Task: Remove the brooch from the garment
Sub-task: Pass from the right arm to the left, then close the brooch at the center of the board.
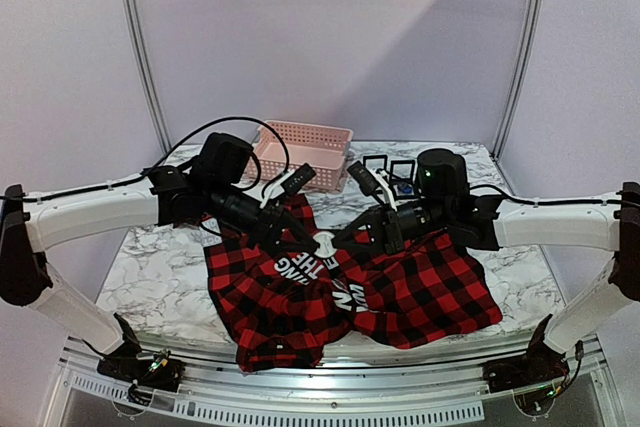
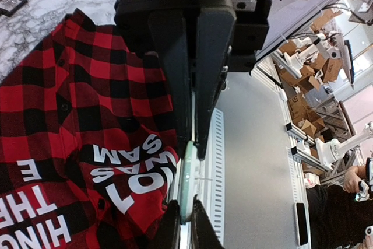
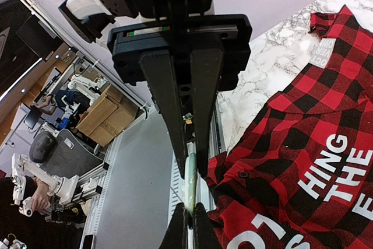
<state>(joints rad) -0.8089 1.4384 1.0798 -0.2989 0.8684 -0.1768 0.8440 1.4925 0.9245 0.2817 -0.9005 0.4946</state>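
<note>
Limp, light red-and-black plaid flannel shirt (image 1: pixel 420 287): likely pin cloth below the held brooch. Left hand (image 1: pixel 300 237) and right hand (image 1: pixel 385 232) both closed.

I'm in a robotics lab: cardboard boxes (image 3: pixel 100 116) at nine o'clock, another white robot arm (image 3: pixel 44 183) at eight.

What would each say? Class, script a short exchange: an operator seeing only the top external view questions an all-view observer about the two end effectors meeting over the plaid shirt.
Operator: From above, the left end effector and right end effector meet over the shirt. Holding anything?
Observer: Left wrist view: the left one is shut on a thin pale green piece, edge-on.
Operator: And the right?
Observer: Right wrist view: it pinches the same piece from the opposite end.
Operator: Free of the shirt?
Observer: Yes, it is held up in the air, clear above the shirt.
</note>
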